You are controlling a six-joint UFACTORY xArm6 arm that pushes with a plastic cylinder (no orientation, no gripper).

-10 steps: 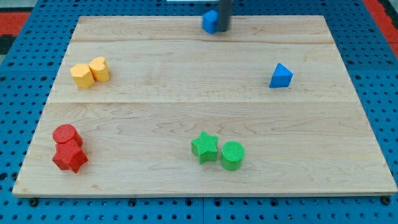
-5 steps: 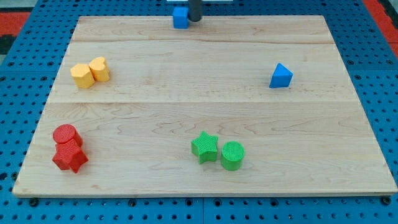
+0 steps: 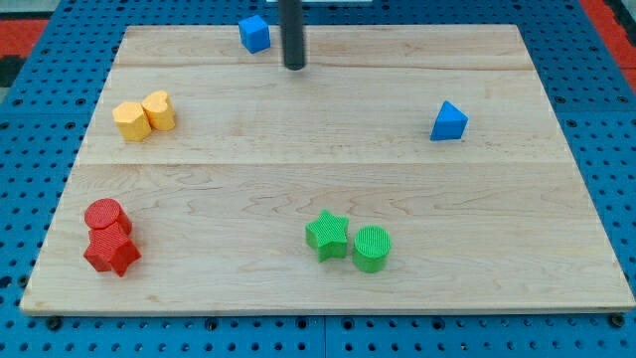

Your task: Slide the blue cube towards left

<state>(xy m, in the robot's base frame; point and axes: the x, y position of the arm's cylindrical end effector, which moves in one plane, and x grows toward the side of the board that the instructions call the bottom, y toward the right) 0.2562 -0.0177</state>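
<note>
The blue cube [image 3: 254, 33] has slid left along the desk's [image 3: 318, 189] top edge; my tip [image 3: 294, 66], gripper-less, has now drawn back to its lower right, apart.

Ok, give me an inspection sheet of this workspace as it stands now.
Surface: pale wooden board made of planks, lying on a blue pegboard.
Job's things: blue cube near the board's top edge, left of centre.
Clutter: blue triangular block at the view's right; two yellow blocks touching at the left; red cylinder against a red star at bottom left; green star beside a green cylinder at bottom centre.
Grippers: none; my tip is just right of and below the blue cube, not touching it.
Cables: nothing seen.
Surroundings: red patches at the top corners.
</note>
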